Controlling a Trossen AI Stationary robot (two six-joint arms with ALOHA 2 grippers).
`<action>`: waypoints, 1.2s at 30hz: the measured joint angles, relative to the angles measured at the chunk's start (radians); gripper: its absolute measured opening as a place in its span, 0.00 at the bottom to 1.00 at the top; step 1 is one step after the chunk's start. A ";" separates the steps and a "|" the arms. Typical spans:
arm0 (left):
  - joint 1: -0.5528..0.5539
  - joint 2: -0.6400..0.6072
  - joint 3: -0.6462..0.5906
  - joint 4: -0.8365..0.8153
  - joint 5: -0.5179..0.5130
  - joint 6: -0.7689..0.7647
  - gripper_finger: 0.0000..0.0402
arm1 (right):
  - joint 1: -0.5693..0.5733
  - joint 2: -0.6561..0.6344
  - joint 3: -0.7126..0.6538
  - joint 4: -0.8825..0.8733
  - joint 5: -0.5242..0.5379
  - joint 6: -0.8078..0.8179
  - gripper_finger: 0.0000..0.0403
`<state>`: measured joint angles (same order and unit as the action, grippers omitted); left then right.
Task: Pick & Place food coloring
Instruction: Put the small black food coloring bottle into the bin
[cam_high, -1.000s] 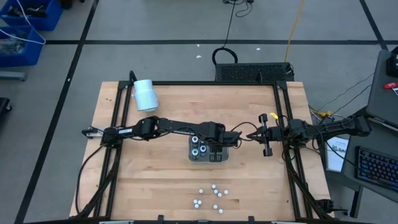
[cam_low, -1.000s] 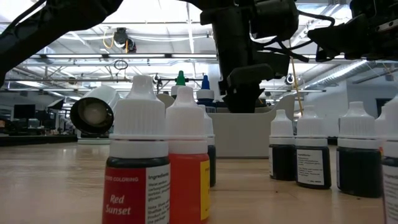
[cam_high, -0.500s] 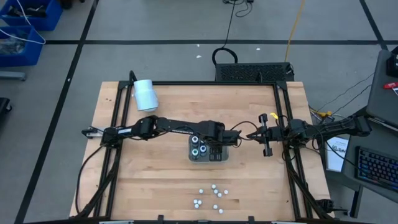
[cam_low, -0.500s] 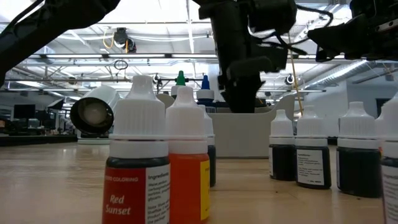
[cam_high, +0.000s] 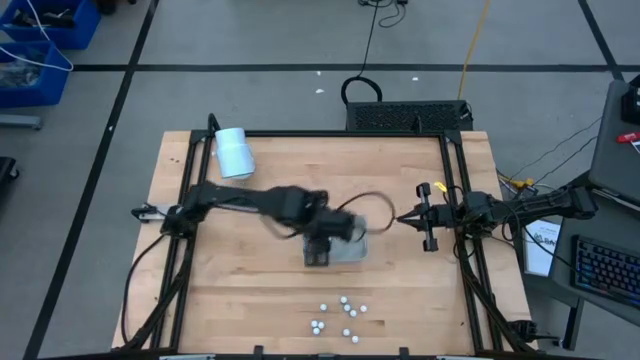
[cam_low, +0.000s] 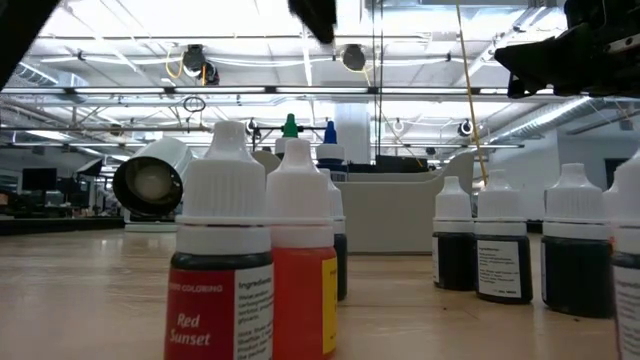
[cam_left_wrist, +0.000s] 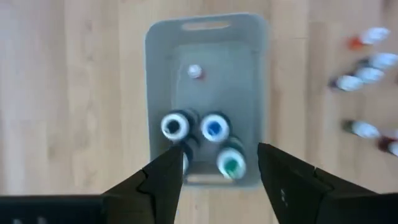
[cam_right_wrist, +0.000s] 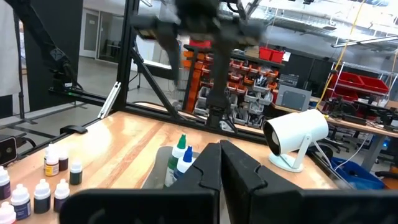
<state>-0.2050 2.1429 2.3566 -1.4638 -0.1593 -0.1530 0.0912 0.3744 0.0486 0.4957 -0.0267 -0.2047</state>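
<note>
Where the counter (cam_high: 250, 300) meets its near edge, a cluster of white-capped food coloring bottles (cam_high: 343, 317) stands loose. Beyond them sits the grey tray (cam_left_wrist: 261, 93) holding more bottles (cam_left_wrist: 214, 127), with the left gripper (cam_left_wrist: 221, 171) above it, fingers spread and empty. At the counter's right side waits the right gripper (cam_high: 402, 218), closed on nothing. A white cylinder (cam_high: 234, 153) lies farthest.

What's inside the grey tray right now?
In the left wrist view the grey tray holds four standing bottles with white, blue and green tops, plus a small white-capped one apart from them. One finger covers the corner beside them.
</note>
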 joint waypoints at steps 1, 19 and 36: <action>-0.032 -0.025 0.000 -0.010 -0.019 -0.005 0.48 | 0.000 0.000 0.000 0.000 0.000 -0.001 0.00; -0.453 -0.047 -0.001 -0.026 -0.207 -0.304 0.02 | 0.000 -0.001 0.000 0.015 0.001 -0.002 0.00; -0.349 0.230 -0.002 0.180 -0.045 -0.379 0.07 | 0.000 0.000 0.000 0.007 0.003 0.002 0.00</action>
<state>-0.5542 2.3725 2.3550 -1.2838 -0.2047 -0.5320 0.0912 0.3744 0.0486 0.5029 -0.0235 -0.2031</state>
